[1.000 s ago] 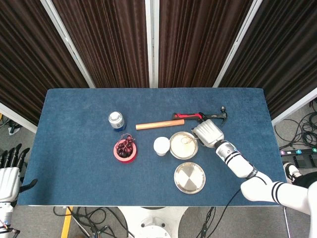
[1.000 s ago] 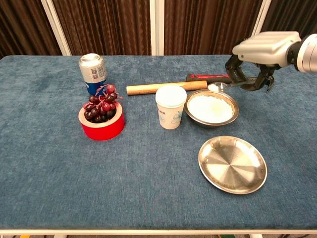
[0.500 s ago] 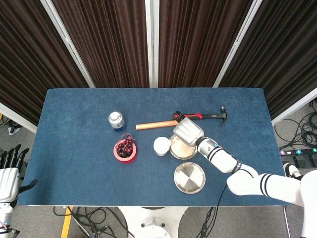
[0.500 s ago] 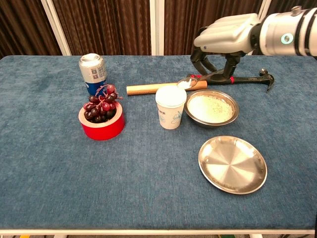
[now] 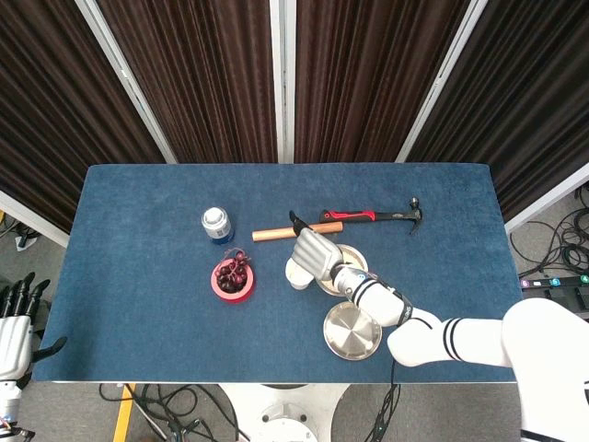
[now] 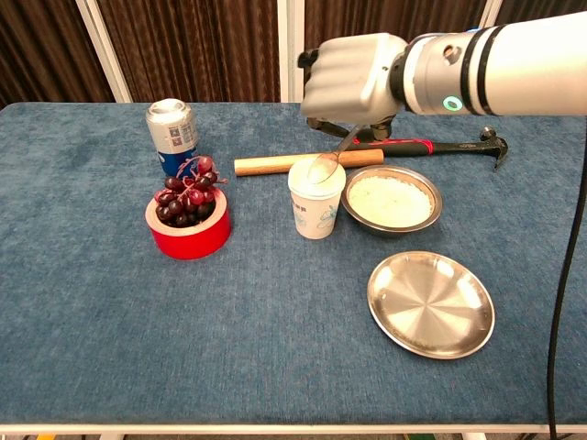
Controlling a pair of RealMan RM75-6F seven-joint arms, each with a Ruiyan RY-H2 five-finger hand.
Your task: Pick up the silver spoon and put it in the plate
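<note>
Spoon (image 6: pixel 327 163) slants bowl-down over cup (image 6: pixel 316 199), held by right robot hand (image 6: pixel 353 78).

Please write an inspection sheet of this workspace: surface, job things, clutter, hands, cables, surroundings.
Surface: blue cloth table.
Job things: silver spoon held by right hand, bowl end over the paper cup; empty steel plate at front right.
Clutter: bowl of white powder, hammer, wooden rod, soda can, roll of red tape with grapes on it.
Hands: left hand off the table, fingers apart.
Cables: on the floor.
Surroundings: dark curtains.
</note>
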